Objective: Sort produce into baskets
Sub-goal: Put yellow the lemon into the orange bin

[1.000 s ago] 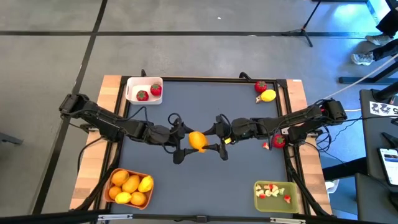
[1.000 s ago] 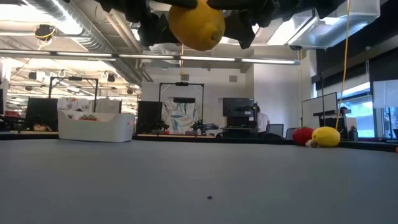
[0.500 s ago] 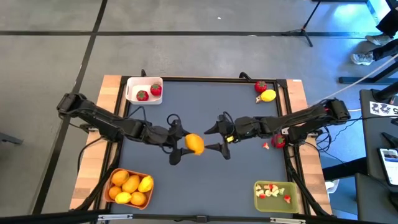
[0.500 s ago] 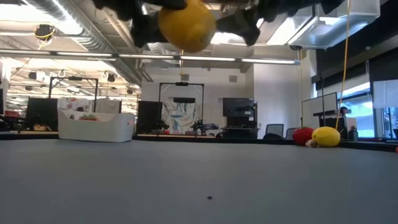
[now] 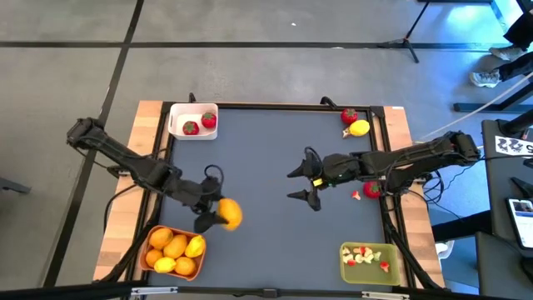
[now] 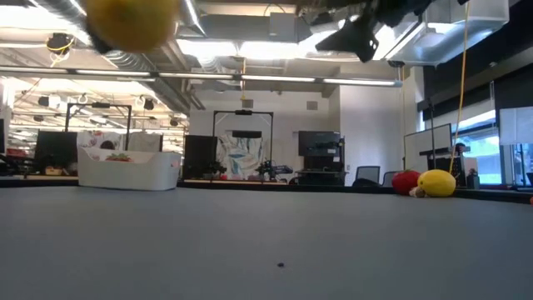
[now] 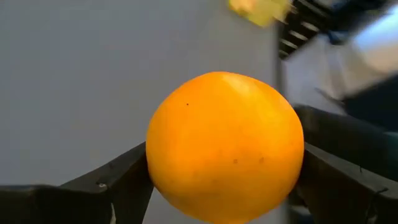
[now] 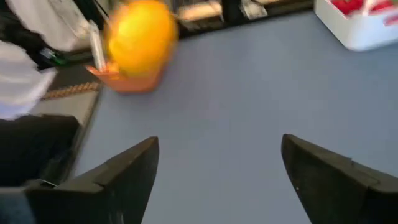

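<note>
My left gripper (image 5: 218, 215) is shut on an orange citrus fruit (image 5: 231, 214), held in the air just beyond the far right corner of the orange basket (image 5: 152, 242), which holds several lemons and oranges. The fruit fills the left wrist view (image 7: 227, 146) and shows at the top of the low view (image 6: 133, 21). My right gripper (image 5: 301, 185) stands open over the table's middle right, nothing between its fingers (image 8: 217, 177). A white basket (image 5: 179, 111) at the far left holds two strawberries. An olive-green basket (image 5: 343, 265) with small bits sits at the near right. My left gripper pinches the orange fruit between its two fingers, one finger (image 7: 118, 183) on each of two opposite sides of the fruit (image 7: 158, 168). The fingers come slanting downward from the table's left. The fruit is lifted clear of the table.
A lemon (image 5: 359, 128) and a strawberry (image 5: 349, 116) lie at the far right corner. Another strawberry (image 5: 372, 189) and a small bit (image 5: 356, 196) lie by my right arm. The dark mat's middle is bare.
My left gripper has carried the orange fruit from the table's middle toward the left and near edges, up to the orange basket, rolling its wrist on the way. My right gripper has drawn back from the fruit toward the right edge.
</note>
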### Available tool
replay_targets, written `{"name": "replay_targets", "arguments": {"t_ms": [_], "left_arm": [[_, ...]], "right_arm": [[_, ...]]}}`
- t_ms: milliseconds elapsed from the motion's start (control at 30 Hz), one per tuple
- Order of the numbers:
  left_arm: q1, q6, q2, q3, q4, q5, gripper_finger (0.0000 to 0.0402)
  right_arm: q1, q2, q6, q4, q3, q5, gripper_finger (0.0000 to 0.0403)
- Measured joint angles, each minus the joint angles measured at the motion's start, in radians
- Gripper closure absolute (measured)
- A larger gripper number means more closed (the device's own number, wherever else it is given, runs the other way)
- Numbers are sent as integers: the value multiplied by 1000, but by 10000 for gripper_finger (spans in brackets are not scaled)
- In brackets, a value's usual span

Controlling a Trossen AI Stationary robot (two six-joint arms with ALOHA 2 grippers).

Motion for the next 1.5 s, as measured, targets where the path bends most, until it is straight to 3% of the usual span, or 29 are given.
{"name": "replay_targets", "arguments": {"t_ms": [200,467,633,967,1367,1500], "left_arm": [[-145,-321,-58,0,-25,149,73],[-411,-774,-49,0,-43,142,73],[-518,-953,3,0,-102,99,73],[-547,-987,156,-1,-112,94,73],[-537,-960,164,-1,-108,73,72],[-528,-906,164,-1,-101,60,52]], "right_arm": [[0,50,27,-28,0,55,68],[0,104,28,-60,-1,66,68],[0,105,32,-70,-1,86,68],[0,105,26,-69,-1,119,68],[0,105,26,-67,-1,120,68],[0,105,26,-67,-1,120,68]]}}
